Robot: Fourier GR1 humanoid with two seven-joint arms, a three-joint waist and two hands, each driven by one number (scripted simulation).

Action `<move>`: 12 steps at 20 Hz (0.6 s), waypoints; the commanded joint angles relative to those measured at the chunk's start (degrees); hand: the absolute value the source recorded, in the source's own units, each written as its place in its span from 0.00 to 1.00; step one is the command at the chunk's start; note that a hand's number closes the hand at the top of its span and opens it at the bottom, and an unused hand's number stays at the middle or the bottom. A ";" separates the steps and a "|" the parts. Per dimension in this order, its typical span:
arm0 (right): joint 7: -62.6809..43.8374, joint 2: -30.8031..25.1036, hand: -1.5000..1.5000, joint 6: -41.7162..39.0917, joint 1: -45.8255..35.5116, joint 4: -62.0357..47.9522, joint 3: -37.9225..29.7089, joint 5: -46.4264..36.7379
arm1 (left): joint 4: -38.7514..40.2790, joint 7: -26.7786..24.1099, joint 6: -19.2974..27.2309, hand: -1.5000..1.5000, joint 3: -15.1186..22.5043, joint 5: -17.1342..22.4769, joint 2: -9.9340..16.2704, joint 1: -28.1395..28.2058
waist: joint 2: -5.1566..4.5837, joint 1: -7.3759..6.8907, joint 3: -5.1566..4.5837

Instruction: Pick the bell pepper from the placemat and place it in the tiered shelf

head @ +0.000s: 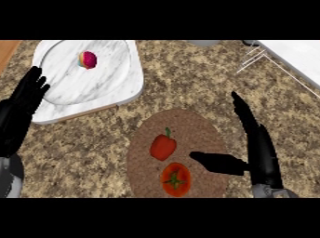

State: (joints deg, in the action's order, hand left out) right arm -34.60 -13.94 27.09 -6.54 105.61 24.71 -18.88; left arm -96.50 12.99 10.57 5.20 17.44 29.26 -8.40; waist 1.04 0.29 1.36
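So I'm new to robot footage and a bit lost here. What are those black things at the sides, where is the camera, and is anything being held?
The camera sits in the robot's head and looks steeply down at a speckled counter. The black shapes are its two hands. The left hand rests open at the left edge. The right hand is open too, thumb stretched toward the round placemat. Neither holds anything. On the placemat lie a red bell pepper and, nearer the camera, a tomato. At upper left a marble tray carries a small colourful item I cannot identify. The white wire-legged shelf stands at upper right.
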 commanded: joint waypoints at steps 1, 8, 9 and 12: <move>-11.51 -7.41 0.00 -8.43 -2.67 -4.19 4.13 -7.87 | 1.05 0.67 0.66 0.50 1.16 1.10 -2.77 -0.17 | -1.03 -0.35 -2.54; -36.21 -4.91 0.00 -23.44 -16.34 -5.06 10.40 -16.29 | 0.20 3.25 1.41 0.50 1.45 2.02 -1.82 -2.64 | -0.76 -1.25 -2.16; -39.57 -3.10 0.00 -25.20 -19.28 -5.83 10.36 -16.78 | 1.61 1.84 0.68 0.50 1.19 2.25 -1.82 -2.37 | -1.02 -1.32 -2.11; -46.04 2.96 0.00 -28.51 -23.42 -9.33 12.65 -19.11 | 1.47 2.06 2.23 0.50 2.72 1.61 -3.29 -3.00 | -0.97 -0.97 -1.86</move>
State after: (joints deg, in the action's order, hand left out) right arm -64.61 -16.45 5.23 -23.46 98.59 34.65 -34.96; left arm -97.38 15.24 11.69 7.17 18.10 29.85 -10.23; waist 0.66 -1.07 0.80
